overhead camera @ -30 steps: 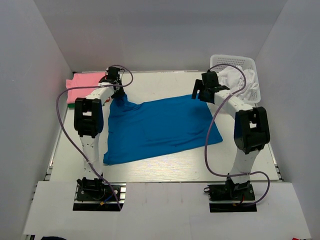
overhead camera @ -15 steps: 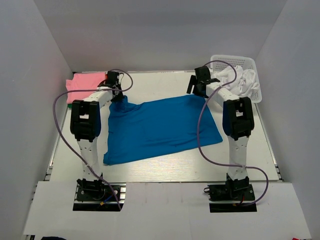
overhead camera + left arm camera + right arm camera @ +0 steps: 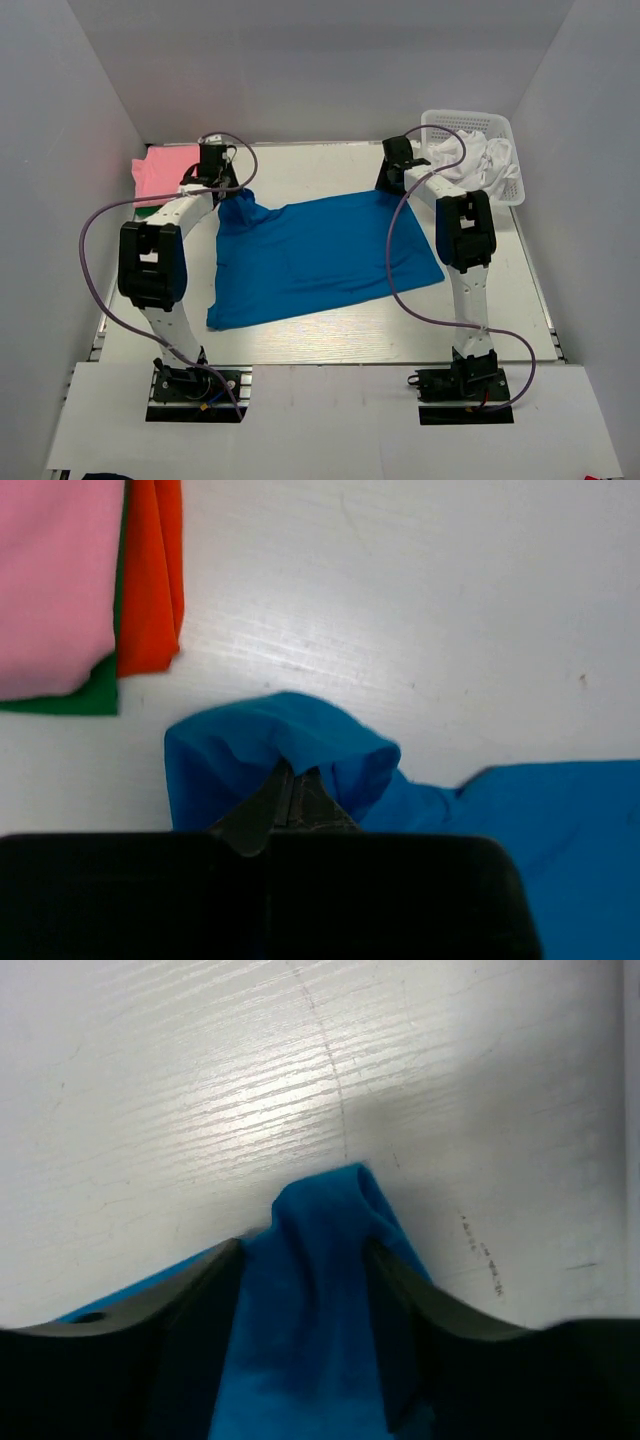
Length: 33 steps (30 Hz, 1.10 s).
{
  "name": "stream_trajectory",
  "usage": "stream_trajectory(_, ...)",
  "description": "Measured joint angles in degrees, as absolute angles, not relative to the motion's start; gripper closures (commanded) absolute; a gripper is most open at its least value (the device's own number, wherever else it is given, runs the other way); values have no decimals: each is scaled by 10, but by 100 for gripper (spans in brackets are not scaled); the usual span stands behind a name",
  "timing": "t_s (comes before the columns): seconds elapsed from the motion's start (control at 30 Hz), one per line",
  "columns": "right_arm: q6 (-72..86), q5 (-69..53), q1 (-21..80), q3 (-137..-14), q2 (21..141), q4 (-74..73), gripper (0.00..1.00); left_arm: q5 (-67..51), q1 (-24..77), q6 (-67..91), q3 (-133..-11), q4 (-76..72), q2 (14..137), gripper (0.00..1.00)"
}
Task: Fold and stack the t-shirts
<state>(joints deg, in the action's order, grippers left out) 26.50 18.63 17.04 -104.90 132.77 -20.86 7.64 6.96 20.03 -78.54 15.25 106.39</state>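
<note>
- White table inside pale walls; both arms reach to its far part.
- Blue t-shirt: spread nearly flat, it spans the ground between the two grippers, with its bulk lying nearer the arm bases than either tool. Judged light, limp and not fragile. It will sag and crease wherever it is unsupported, so the two far corners are the sensible holds, taken together.
- Lattice basket: just beyond and to the outer side of the right gripper, holding crumpled white t-shirts.
- Folded stack, ahead of the left gripper's tips and to its outer side: pink t-shirt on top, with the orange-red t-shirt and green t-shirt showing at the edges.
- Left gripper: clenched on the shirt's far left corner, with a hump of blue cloth bunched over its closed tips and raised off the table.
- Right gripper: jaws apart, standing astride the far right corner, a ridge of blue cloth running up between the fingers. No pinch is evident.
</note>
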Motion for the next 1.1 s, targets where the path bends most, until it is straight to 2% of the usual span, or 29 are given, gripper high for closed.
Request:
stream_trajectory(0.03,266,187,170,-1049,1328,-209,65,75,70,203,-773,152,1061,100)
stream_trajectory(0.13,271,188,170,-1049,1328,-209,85,71,70,209,-737,150,1045,100)
stream_trajectory(0.17,271,188,171,-1049,1328,-209,90,70,70,211,-727,152,1037,100)
stream_trajectory(0.23,275,189,171,-1048,1328,-208,96,68,70,215,-707,152,1016,100)
stream_trajectory(0.53,263,193,174,-988,1295,-166,97,71,70,251,-622,146,865,100)
stream_trajectory(0.8,229,174,178,-808,1159,-79,97,81,74,308,-523,165,733,100)
stream_trajectory(1.1,209,158,182,-688,1040,-11,97,80,77,405,-414,268,543,100)
